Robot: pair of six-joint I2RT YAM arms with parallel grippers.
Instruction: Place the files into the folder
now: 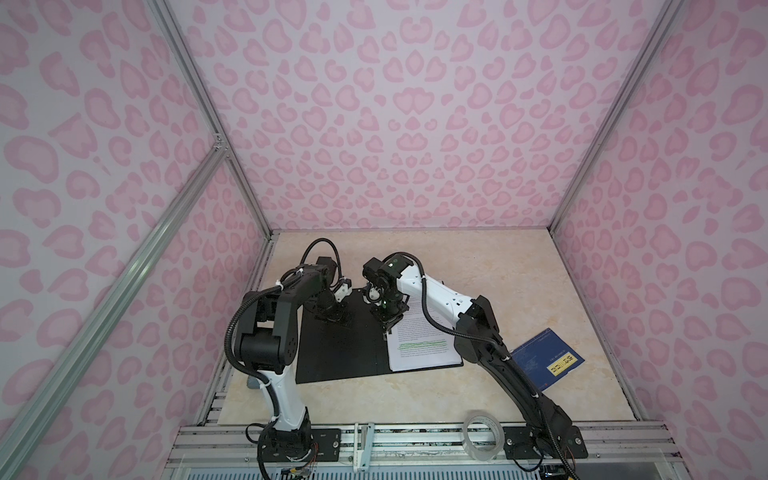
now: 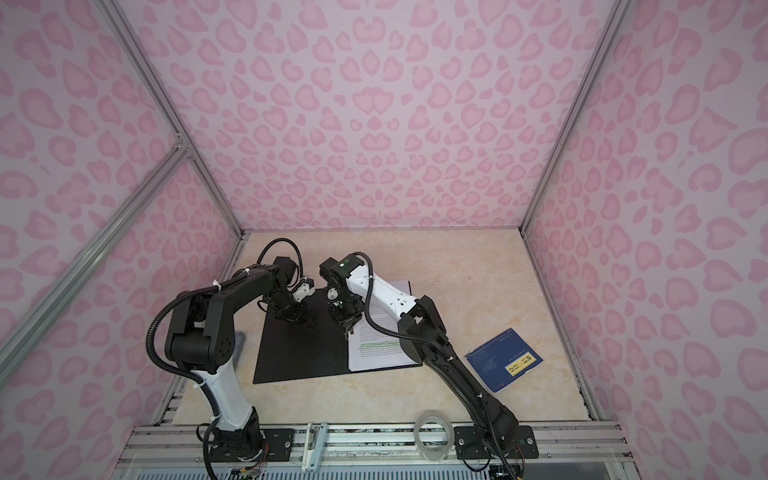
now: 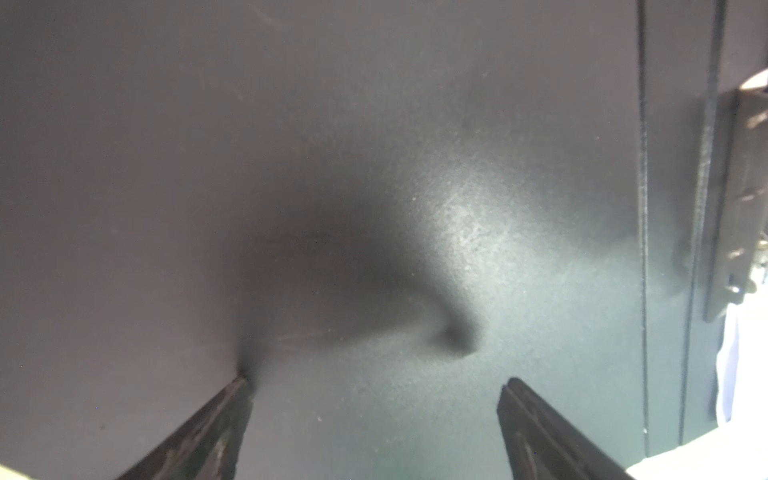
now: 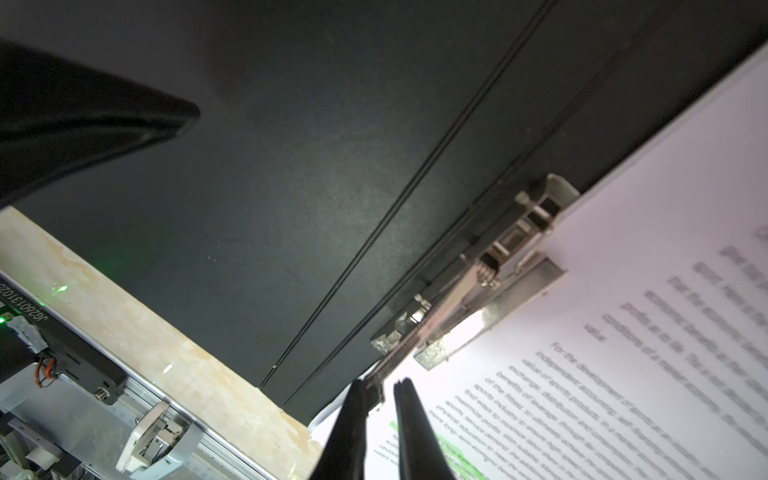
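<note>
The folder [image 1: 340,349] [image 2: 299,349] lies open on the table, black inside up. The files [image 1: 424,340] [image 2: 382,345], white printed sheets with green highlighted lines, lie on its right half under the metal spine clip [image 4: 490,266] [image 3: 744,199]. My left gripper [image 1: 332,318] [image 3: 378,382] is open, its tips down on the bare left half. My right gripper [image 1: 388,330] [image 4: 381,382] stands at the spine, its fingers nearly together around the end of the clip's long lever [image 4: 415,345].
A dark blue booklet [image 1: 544,361] [image 2: 503,359] with a yellow label lies on the table to the right of the folder, beyond my right arm. A clear tape roll [image 1: 482,436] rests on the front metal rail. Pink patterned walls close in three sides.
</note>
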